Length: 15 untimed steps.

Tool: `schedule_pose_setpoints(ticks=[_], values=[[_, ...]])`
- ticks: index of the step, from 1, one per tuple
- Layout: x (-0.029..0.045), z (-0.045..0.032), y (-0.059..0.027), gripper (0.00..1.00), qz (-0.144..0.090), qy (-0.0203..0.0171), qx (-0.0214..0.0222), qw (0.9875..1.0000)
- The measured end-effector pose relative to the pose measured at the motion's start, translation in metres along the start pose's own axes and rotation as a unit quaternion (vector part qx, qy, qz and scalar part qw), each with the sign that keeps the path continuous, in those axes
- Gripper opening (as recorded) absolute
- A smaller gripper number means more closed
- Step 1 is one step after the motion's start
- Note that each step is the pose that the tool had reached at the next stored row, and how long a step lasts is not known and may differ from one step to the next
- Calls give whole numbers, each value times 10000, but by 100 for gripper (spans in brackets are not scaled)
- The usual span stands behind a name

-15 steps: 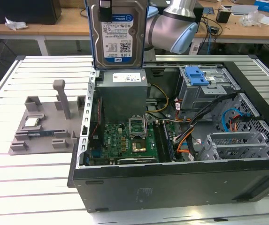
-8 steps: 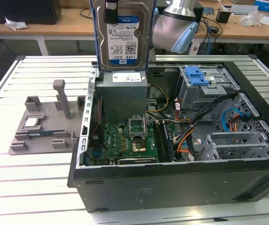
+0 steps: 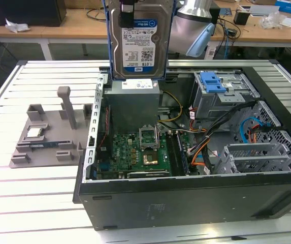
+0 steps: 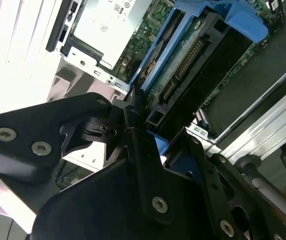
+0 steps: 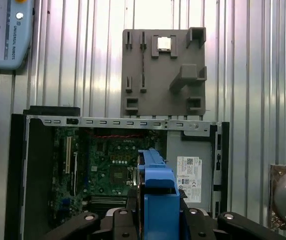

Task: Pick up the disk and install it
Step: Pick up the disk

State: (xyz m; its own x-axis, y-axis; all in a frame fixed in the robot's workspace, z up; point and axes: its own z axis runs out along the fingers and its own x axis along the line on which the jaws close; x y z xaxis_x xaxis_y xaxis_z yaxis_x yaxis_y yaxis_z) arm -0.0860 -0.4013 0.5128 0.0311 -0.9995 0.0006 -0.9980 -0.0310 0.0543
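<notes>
The disk (image 3: 140, 43), a silver hard drive with a white-and-blue label and blue side rails, hangs upright above the back of the open computer case (image 3: 186, 198). My gripper (image 3: 127, 12) is shut on its upper edge. In the second wrist view the black fingers (image 4: 133, 120) clamp the disk (image 4: 192, 60) at its connector end. The first wrist view shows the disk (image 5: 157, 195) edge-on between the fingers (image 5: 128, 220), over the motherboard (image 5: 103, 165).
Directly below the disk sits the grey power supply (image 3: 133, 104). A drive cage with a blue latch (image 3: 214, 81) stands at the case's far right, with cables (image 3: 206, 137) in front. A grey fixture plate (image 3: 49, 137) lies on the slatted table, on the exterior view's left.
</notes>
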Motion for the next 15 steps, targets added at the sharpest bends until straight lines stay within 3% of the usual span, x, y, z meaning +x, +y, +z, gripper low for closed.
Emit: schedule_pose_setpoints(ticks=[15], values=[[169, -6, -200, 37, 0, 0, -1, 10000]])
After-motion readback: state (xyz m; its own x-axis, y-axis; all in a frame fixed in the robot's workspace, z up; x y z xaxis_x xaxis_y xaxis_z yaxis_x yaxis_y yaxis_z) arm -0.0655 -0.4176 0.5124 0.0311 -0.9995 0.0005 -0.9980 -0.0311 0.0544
